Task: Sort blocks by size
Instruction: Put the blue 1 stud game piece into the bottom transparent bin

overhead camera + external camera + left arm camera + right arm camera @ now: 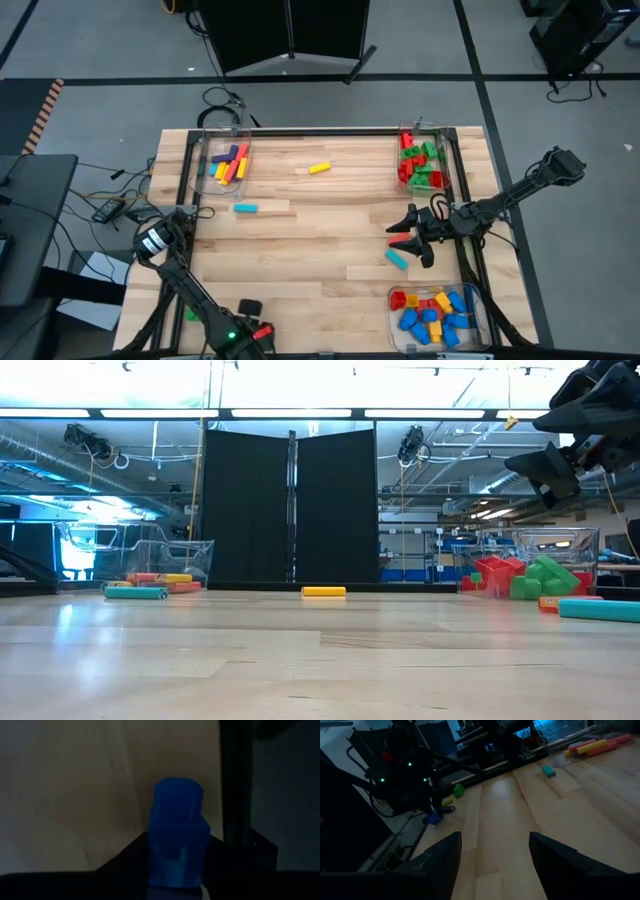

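Observation:
My left gripper (165, 238) points down at the table's near edge, left of the middle, beside the black frame rail (235, 785), shut on a small blue block (176, 835). The right wrist view shows that block (435, 817) under the left gripper (432, 809). My right gripper (398, 230) hovers open and level over the right half of the table, with nothing between its fingers (495, 855). Below it a red block (400, 239) and a teal block (397, 258) lie flat on the wood. A yellow block (319, 168) and another teal one (245, 208) lie farther off. My left gripper pinches the blue block between its two fingers, one on each of two opposite sides (155, 855). The fingers come from above and point down. The block's lower end (177, 790) juts out beyond the fingertips toward the wood. Whether it rests on the table I cannot tell.
Three clear bins stand on the table. The one at the far left (228, 160) holds long bars. Red and green bricks fill the far right one (420, 162), and blue, yellow and red pieces the near right one (436, 315). A green block (458, 790) lies near the left arm.

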{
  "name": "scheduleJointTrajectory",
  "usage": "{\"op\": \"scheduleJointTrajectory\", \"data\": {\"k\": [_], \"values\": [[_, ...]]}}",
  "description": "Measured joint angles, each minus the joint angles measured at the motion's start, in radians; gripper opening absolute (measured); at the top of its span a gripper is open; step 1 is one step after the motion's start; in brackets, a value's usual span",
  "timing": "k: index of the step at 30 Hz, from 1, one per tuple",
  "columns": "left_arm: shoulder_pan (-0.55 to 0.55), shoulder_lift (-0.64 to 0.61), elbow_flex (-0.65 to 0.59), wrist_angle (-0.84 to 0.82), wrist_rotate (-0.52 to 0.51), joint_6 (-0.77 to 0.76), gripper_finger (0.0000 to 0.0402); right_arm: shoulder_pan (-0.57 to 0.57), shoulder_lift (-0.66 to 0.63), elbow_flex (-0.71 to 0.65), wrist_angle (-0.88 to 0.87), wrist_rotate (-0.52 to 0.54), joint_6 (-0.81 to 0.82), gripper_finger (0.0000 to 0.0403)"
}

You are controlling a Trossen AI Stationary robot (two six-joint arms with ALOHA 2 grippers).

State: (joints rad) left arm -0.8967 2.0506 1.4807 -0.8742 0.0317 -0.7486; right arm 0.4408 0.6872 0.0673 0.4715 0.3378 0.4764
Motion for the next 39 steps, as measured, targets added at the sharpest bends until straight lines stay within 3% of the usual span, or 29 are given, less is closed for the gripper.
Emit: {"op": "scheduleJointTrajectory", "data": {"k": [6,13,19,25,32,39], "values": [[0.013,-0.002,0.000,-0.011,-0.076,-0.121,0.0154,0.000,0.000,0.000,0.000,0.000,0.000,0.0246],[0.097,-0.008,0.000,-0.019,-0.250,-0.122,0.0141,0.000,0.000,0.000,0.002,0.000,0.000,0.0243],[0.258,-0.010,0.000,0.002,-0.417,-0.091,0.0144,0.001,0.000,0.000,0.007,-0.001,0.045,0.0246],[0.469,-0.010,0.054,-0.002,-0.430,-0.086,0.0145,0.002,0.000,0.000,0.007,-0.049,0.068,0.0243],[0.671,-0.010,0.185,-0.016,-0.421,0.170,0.0146,0.002,0.000,0.000,0.007,-0.052,0.106,0.0246],[0.862,-0.015,0.331,-0.166,-0.352,0.446,0.0142,0.002,0.000,0.000,0.007,-0.052,0.108,0.0243]]}}
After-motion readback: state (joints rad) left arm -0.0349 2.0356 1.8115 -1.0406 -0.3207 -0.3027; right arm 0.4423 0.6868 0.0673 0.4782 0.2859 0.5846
